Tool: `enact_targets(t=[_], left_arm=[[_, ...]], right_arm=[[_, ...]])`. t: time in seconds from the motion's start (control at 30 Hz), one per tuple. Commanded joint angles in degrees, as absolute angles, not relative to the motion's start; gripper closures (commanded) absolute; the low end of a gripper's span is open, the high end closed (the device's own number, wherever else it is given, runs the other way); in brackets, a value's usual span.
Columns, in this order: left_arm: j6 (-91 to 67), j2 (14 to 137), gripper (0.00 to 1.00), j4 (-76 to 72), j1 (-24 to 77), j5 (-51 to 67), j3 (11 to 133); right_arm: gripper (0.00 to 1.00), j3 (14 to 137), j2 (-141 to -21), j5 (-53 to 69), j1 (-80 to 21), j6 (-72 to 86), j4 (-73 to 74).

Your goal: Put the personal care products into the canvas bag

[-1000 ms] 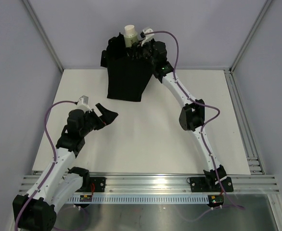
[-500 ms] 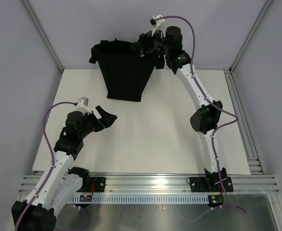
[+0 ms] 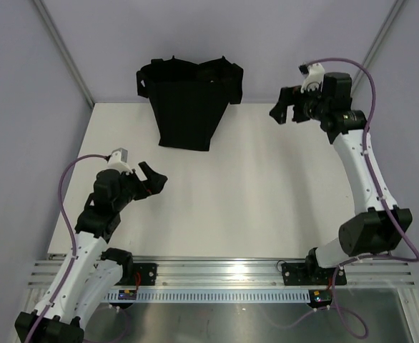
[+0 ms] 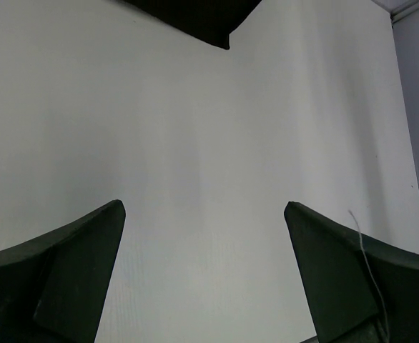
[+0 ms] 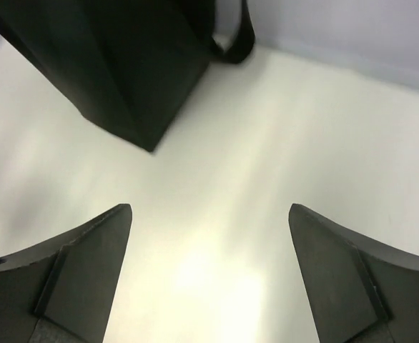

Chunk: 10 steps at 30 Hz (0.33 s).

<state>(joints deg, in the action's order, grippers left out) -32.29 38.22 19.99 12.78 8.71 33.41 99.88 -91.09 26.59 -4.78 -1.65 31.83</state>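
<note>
The canvas bag (image 3: pixel 188 93) stands upright at the back middle of the white table (image 3: pixel 252 193), black, mouth open, a loop handle (image 5: pixel 234 43) hanging at its side. None of the personal care products shows in any view. My right gripper (image 3: pixel 284 114) hangs open and empty above the table to the right of the bag. In the right wrist view its jaws (image 5: pixel 209 207) stand wide over bare table, with the bag (image 5: pixel 124 57) at the upper left. My left gripper (image 3: pixel 154 176) is open and empty at the left; its wrist view (image 4: pixel 204 205) catches only the bag's bottom corner (image 4: pixel 195 14).
An aluminium rail (image 3: pixel 224 275) carrying both arm bases runs along the near edge. Grey walls and slanted frame posts (image 3: pixel 63 53) close in the back and sides. A metal channel (image 3: pixel 360 179) borders the table's right edge.
The right gripper opened over the bag's mouth, and the cream bottle it held is no longer in sight. The right arm then swung away to the right. The left arm barely shifted.
</note>
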Motion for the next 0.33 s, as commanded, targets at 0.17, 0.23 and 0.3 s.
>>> enact_targets(t=[0.17,0.23,0.3], left_arm=[[-29.9,36.1,0.01,18.0,12.6,3.3,35.9],[-30.0,36.3,0.01,17.5,12.6,3.2,35.8],[-30.0,36.8,0.01,17.0,12.6,3.1,35.8]], right_arm=[[0.0,78.8,-67.0,6.0,-6.2,-6.7,32.7],[0.0,74.9,-64.7,3.6,-6.2,-7.3,31.9],[0.01,72.7,-62.5,0.4,-6.2,-5.9,30.5]])
